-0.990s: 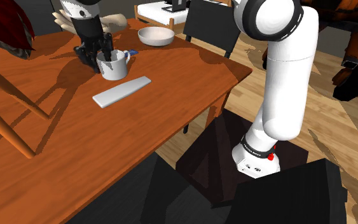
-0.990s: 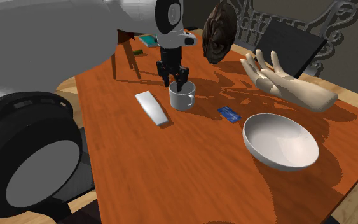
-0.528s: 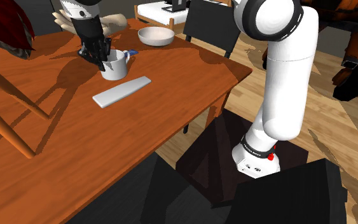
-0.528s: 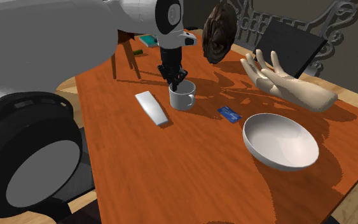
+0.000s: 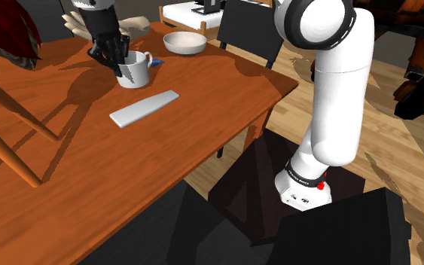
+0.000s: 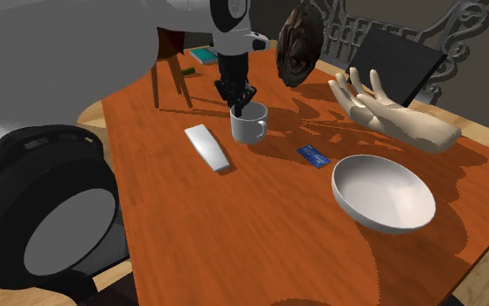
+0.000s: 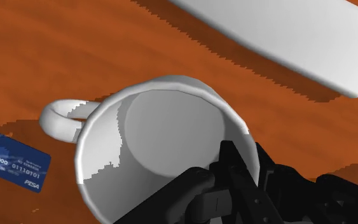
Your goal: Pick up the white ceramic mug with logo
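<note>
With the gripper clasped on the mug wall, a flat white bar lies on the tabletop near it, opposite the mug's handle. A blue card lies flat near the handle side. A bowl and a model hand stand well apart beyond the card.

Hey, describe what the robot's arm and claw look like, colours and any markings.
The arm is white, built of rounded tube-like links with dark ring joints. Near its base sit a dark band with unreadable lettering and a small red mark. The claw is all black and two-fingered.
</note>
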`<state>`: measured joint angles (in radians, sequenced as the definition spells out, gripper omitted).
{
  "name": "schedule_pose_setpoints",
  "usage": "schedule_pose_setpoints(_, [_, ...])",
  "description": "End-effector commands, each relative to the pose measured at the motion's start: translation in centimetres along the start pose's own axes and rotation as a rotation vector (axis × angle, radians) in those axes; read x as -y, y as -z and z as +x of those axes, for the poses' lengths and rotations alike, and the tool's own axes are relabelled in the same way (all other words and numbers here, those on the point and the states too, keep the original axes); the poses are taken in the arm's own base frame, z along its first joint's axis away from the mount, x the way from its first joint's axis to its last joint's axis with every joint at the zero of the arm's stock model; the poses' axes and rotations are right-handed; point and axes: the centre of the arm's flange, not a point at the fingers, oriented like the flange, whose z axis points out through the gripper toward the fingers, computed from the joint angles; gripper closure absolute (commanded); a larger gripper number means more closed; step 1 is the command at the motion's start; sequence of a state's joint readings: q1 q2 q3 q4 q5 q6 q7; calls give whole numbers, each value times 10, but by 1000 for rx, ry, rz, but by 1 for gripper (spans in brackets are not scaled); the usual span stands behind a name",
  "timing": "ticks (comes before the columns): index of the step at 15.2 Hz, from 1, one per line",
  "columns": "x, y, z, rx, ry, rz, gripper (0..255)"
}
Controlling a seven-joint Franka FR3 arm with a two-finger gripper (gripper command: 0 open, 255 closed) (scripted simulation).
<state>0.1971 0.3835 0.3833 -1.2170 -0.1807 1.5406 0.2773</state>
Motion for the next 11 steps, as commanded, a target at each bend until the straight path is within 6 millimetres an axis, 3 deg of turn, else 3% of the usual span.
schedule_pose_setpoints(1, [-1,10,-1,0,0,0,255])
schedule_pose_setpoints(9, [-3,53,-2,0,0,0,255])
schedule_pose_setpoints(11, [-3,53,-2,0,0,0,255])
